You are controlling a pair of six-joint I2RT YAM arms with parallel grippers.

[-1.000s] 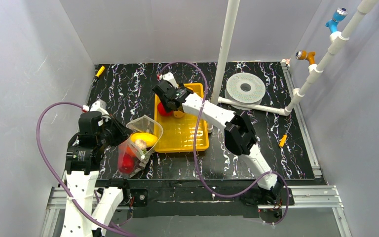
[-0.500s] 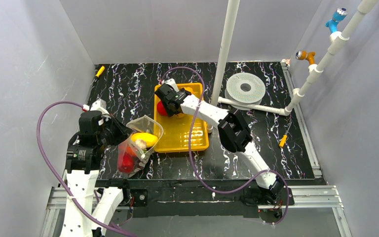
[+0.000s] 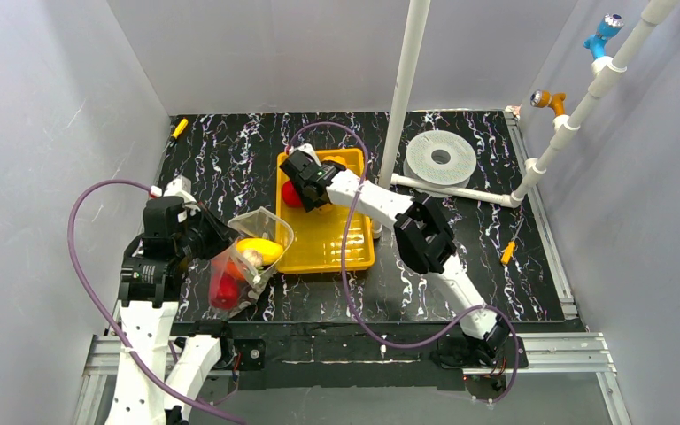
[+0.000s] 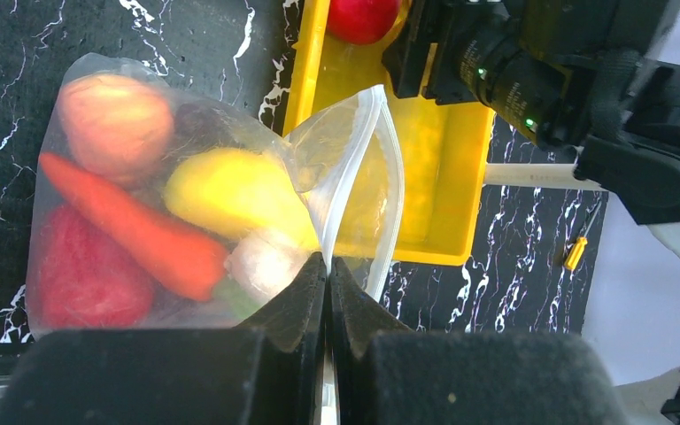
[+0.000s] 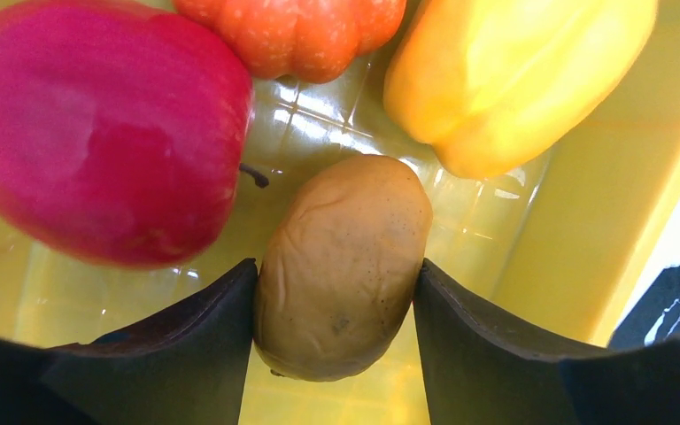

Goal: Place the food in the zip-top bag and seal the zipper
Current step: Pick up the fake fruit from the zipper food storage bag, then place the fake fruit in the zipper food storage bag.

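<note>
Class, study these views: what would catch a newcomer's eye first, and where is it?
The bright yellow tray in the centre, where the right tool clasps a tan potato beside a red apple. Near left, the left tool pinches the clear bag, stuffed with colourful food.

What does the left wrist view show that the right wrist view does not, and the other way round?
Only the left wrist view: the zip-top bag, holding a carrot and a yellow fruit among others, its mouth edge pinched in the shut left gripper. Only the right wrist view: a tan potato clamped from both sides by the right gripper, plus an orange pumpkin and a yellow pepper. Both: the yellow tray and the red apple lying in it.
</note>
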